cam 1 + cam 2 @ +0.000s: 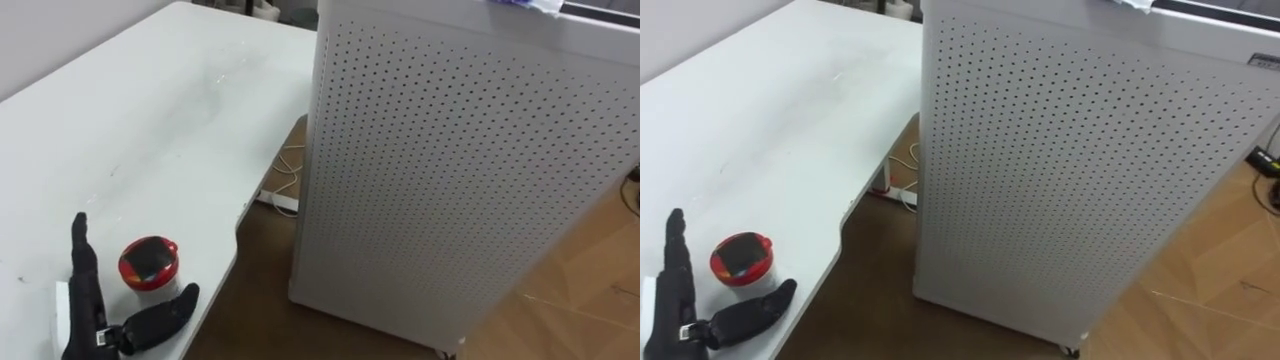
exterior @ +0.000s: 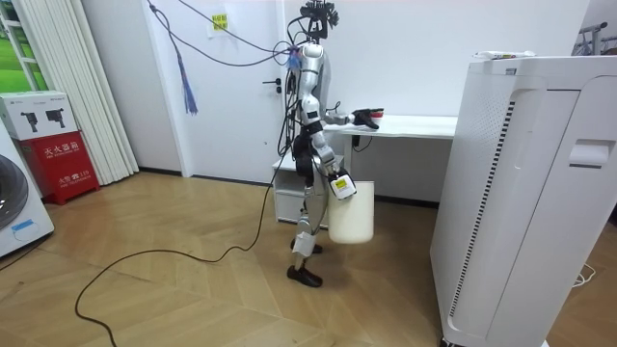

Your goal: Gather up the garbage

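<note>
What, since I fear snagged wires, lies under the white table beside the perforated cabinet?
On the wooden floor at the table's edge lie the white foot of the table's leg and a pale looped cable. Further in, the tabletop covers everything; the cabinet hides the floor to its right.

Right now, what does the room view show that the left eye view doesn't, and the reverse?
Room view: right hand at a white bin beside the robot, red box by the curtain. Left eye view: table leg's foot on the floor between table and cabinet. Both: white table, open left hand beside the red-lidded cup, tall white cabinet.
</note>
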You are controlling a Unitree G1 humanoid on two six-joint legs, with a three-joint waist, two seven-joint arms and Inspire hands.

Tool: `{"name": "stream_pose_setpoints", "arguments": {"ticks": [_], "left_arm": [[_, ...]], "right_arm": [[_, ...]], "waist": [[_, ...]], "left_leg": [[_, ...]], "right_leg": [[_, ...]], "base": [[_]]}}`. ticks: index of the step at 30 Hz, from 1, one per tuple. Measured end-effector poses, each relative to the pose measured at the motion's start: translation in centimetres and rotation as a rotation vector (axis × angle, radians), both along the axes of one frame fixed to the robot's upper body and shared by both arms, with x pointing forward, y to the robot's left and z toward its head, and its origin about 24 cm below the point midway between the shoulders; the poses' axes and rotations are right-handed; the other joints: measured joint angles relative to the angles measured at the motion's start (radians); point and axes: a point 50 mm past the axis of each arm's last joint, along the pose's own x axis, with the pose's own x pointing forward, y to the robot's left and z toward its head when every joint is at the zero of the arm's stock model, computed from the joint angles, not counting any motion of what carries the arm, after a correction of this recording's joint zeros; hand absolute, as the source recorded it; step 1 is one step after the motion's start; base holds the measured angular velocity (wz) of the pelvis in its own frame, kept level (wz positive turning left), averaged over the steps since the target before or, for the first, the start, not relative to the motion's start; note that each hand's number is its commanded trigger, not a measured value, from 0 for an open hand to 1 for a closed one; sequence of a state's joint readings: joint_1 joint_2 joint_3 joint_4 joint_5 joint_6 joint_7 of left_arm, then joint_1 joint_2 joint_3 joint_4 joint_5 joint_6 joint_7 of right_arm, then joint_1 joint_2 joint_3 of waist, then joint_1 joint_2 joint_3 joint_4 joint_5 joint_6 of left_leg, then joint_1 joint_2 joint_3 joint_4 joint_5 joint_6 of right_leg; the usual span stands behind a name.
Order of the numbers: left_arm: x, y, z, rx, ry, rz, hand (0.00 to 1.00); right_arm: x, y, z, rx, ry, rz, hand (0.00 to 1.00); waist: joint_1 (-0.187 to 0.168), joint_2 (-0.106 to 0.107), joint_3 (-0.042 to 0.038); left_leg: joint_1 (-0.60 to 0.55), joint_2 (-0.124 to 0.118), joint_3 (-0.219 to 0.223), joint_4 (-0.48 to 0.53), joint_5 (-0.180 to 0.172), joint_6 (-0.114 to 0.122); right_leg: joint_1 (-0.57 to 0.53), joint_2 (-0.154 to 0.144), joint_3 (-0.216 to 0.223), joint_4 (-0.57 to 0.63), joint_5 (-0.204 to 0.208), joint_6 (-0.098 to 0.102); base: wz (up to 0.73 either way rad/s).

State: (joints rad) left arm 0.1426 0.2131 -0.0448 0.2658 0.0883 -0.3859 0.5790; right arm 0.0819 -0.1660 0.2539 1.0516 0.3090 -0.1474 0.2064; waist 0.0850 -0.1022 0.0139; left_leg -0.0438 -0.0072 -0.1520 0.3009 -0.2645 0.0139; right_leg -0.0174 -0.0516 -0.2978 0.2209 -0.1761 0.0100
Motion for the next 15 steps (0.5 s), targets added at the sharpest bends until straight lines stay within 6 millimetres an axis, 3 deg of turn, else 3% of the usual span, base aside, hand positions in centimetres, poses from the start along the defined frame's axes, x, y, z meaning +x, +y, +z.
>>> {"name": "stream_pose_setpoints", "arguments": {"ticks": [1,3,15], "left_arm": [[0.11,-0.02,0.09,0.0,-0.004,-0.001,0.3],[0.27,-0.06,0.2,0.0,-0.009,-0.003,1.0],[1.08,-0.71,0.12,-0.022,0.003,-0.045,1.0]], "right_arm": [[0.03,0.07,0.0,0.005,0.002,0.002,1.0],[0.05,0.15,0.01,0.012,0.002,0.006,1.0],[0.07,0.56,-0.04,0.035,0.007,0.029,1.0]], "waist": [[0.0,0.0,0.0],[0.0,0.0,-0.0002],[-0.005,-0.007,-0.0025]], "left_leg": [[0.0,0.0,0.0,0.0,0.0,0.0],[0.001,0.0,0.001,0.0,0.0,0.0],[0.02,0.011,0.027,-0.01,0.0,0.0]], "right_leg": [[0.0,0.0,0.001,0.0,0.0,0.0],[0.0,0.0,0.001,0.0,0.001,-0.001],[0.006,0.003,0.021,0.0,0.003,0.0]], "base": [[0.0],[0.0],[-0.06]]}}
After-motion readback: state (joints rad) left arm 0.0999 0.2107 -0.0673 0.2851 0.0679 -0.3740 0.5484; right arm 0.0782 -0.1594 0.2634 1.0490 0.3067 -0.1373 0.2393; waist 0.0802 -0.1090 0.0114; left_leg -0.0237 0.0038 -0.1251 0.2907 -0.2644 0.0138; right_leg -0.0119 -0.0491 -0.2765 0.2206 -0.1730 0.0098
